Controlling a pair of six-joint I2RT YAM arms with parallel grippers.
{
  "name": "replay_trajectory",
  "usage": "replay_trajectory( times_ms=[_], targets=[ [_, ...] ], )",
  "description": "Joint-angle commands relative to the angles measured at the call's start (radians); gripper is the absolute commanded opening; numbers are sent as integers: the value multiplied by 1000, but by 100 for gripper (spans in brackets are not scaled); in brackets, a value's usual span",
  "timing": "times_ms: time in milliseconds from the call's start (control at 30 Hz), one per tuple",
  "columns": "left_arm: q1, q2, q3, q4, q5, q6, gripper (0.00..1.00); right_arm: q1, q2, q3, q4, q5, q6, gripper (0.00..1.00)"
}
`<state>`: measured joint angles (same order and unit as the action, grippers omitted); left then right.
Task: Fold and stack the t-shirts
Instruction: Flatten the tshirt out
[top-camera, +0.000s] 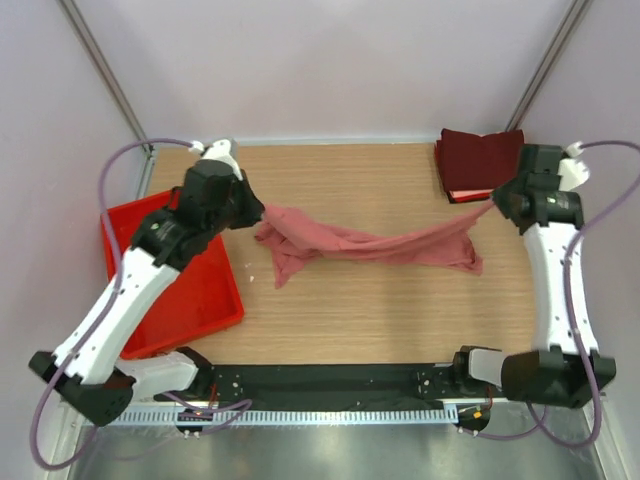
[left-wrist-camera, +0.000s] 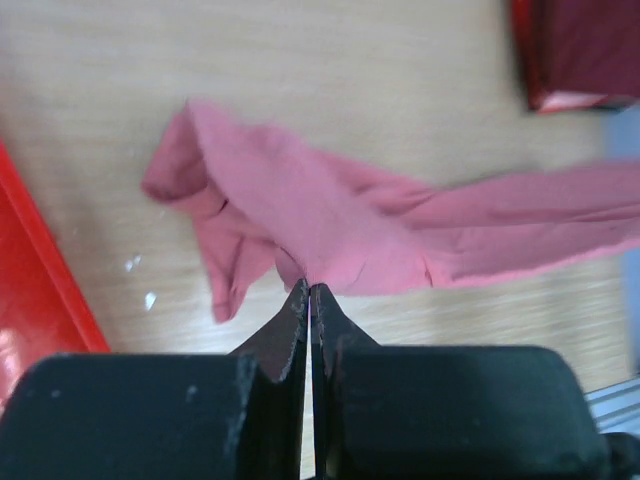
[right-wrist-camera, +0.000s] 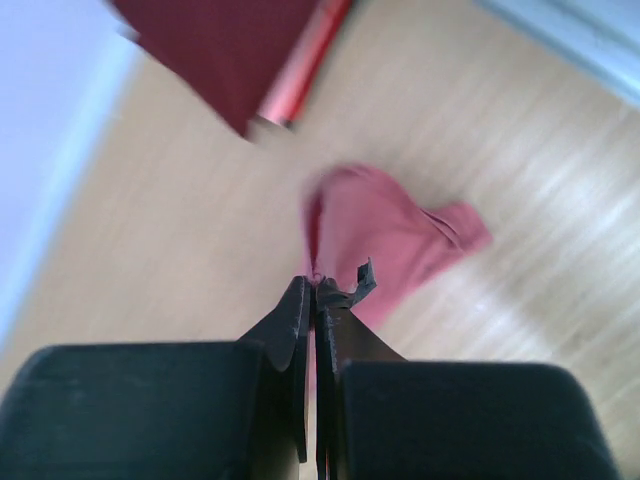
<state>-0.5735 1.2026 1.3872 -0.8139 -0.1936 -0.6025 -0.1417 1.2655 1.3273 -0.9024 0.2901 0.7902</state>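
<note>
Sagging between its two held ends, the salmon-pink t-shirt (top-camera: 370, 245) looks light and limp — cloth likely to droop and bunch wherever unheld, so thin pinches at opposite edges, kept taut, suit it best. It stretches as a wrinkled, twisted band over the middle of the counter (top-camera: 360, 320), the left jaws clenched on its crumpled end near the red tray (top-camera: 195, 300) and the right jaws clenched on the other end, just beside the dark maroon folded t-shirts (top-camera: 480, 160) stacked at the far right corner.
</note>
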Motion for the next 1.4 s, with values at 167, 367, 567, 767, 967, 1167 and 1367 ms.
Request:
replay_trajectory(
  times_ms=[167,367,567,767,967,1167,1367],
  targets=[
    [4,-286,199,4,75,-167,0,-7,-276,420,-217,31,-34,1],
    [3,-393,223,-27,226,-269,0,-7,-451,523,-256,18,-28,1],
    [4,-379,234,-50,140,-214,0,-7,-523,458,-149,-18,15,1],
    [6,-108,292,22,-125,-60,0,-7,-310,262,221,-277,83,1],
    [125,266,715,165,-362,-9,0,-6,355,833,243,-428,43,1],
    [268,476,1188,128,-196,-152,0,-73,669,1473,206,-534,181,1],
    [268,220,747,358,-3,-206,0,-118,289,804,447,-531,213,1]
  ],
)
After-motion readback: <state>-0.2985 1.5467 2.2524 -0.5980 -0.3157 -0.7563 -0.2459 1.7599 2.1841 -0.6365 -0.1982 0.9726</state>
